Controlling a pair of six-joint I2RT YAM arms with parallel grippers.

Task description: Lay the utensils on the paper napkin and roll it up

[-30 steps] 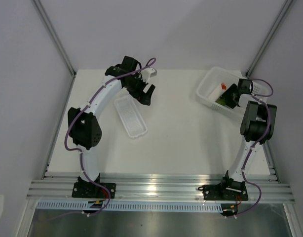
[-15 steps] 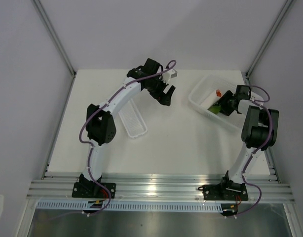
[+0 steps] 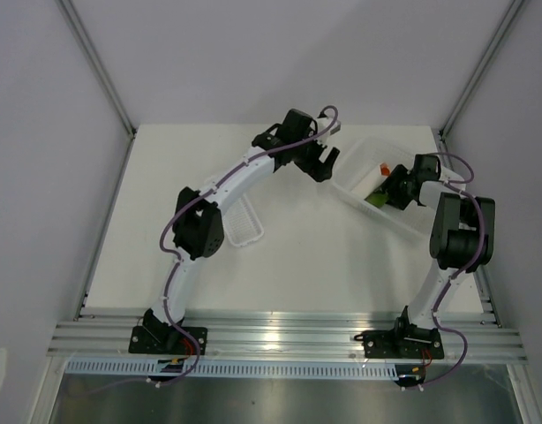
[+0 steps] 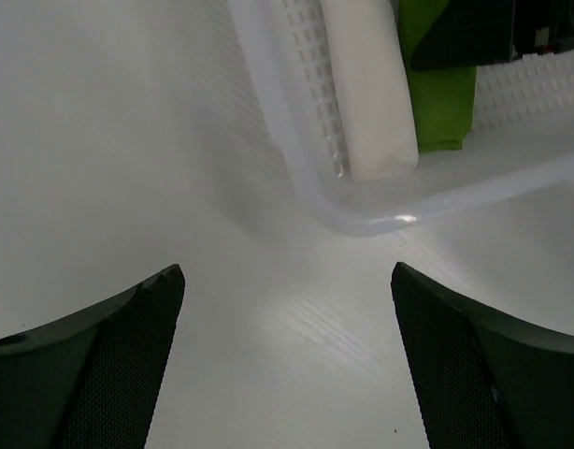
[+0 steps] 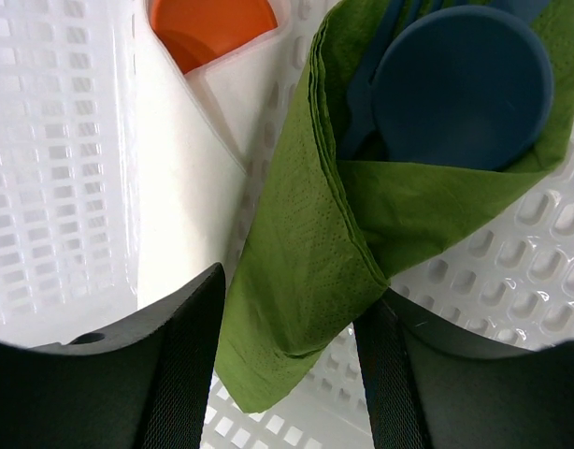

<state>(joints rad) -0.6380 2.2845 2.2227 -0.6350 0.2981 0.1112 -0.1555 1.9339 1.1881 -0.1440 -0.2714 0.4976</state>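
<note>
A: Changes over the last second?

B: Item 1, left gripper point(image 3: 322, 163): it has swung from beside the narrow white tray point(image 3: 244, 225) over to the basket point(image 3: 366, 155). Item 2, basket: it has slid and turned to the left on the table point(image 3: 165, 168).

A: Left gripper's condition?

B: Jaws spread wide with nothing between them. It hangs over bare table just beside the basket's corner.

A: Right gripper point(image 5: 287, 374)?

B: Inside the basket. It is partly closed, with a finger pressed against each side of the folded paper napkin point(image 5: 306, 253).

A: Contents of the napkin?

B: The blue spoon point(image 5: 460, 84) is tucked in the fold. A second blue utensil point(image 5: 362, 89) beside it is mostly hidden.

A: Anything else in the basket?

B: One white piece point(image 5: 189, 187) with an orange tip point(image 5: 212, 28), lying just beside the napkin.
</note>
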